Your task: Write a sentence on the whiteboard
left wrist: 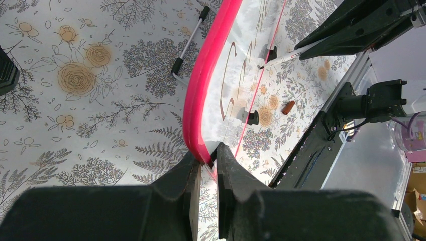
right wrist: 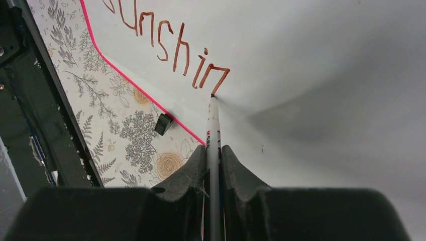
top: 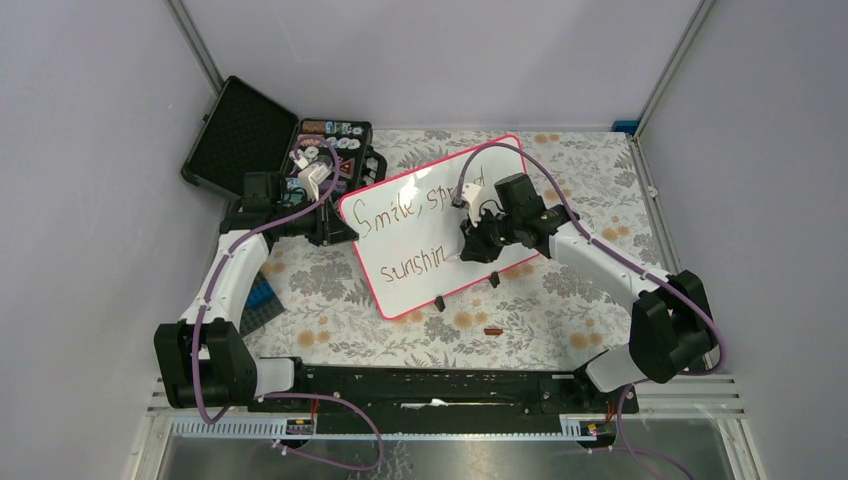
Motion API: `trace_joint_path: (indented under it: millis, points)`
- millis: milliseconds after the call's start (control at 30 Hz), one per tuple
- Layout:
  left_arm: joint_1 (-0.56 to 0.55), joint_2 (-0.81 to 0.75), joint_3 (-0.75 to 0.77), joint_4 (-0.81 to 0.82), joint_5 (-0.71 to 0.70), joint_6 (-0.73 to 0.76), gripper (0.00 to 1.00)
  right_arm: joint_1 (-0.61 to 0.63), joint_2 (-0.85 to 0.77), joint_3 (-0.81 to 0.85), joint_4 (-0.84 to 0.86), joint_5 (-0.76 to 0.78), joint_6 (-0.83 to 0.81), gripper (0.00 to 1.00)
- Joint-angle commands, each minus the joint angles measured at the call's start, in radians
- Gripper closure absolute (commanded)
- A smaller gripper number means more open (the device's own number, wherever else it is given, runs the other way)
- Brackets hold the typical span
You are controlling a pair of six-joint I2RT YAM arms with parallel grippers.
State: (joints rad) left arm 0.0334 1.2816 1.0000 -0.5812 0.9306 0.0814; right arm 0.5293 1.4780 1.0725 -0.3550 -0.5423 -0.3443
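Under the right claw [right wrist: 214, 149] gripping a marker [right wrist: 213, 118] lies the whiteboard [right wrist: 311, 60], its pink edge pinched by the left claw [left wrist: 207, 153].

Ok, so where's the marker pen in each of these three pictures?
Right wrist: marker at centre, clamped in the right gripper, tip on the whiteboard.
Left wrist: upper right, a thin white stick slanting over the whiteboard.
Top: mostly hidden under the right gripper, at the end of the lower word.
Shared landmark: the pink rim.
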Motion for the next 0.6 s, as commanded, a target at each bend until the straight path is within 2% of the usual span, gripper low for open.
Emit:
trace_joint_path:
  millis: [0,333,567]
  points:
    - [-0.019,-0.004,0.021,0.015,-0.045,0.066,1.0,0.001,-0.031,-0.008,0.02,0.014,-0.018,1.0]
    - [-0.02,-0.004,0.02,0.015,-0.044,0.065,1.0,-0.019,-0.08,0.029,-0.007,-0.036,0.001,1.0]
    - [-0.019,-0.003,0.02,0.015,-0.044,0.066,1.0,-0.029,-0.061,0.041,-0.005,-0.012,-0.008,1.0]
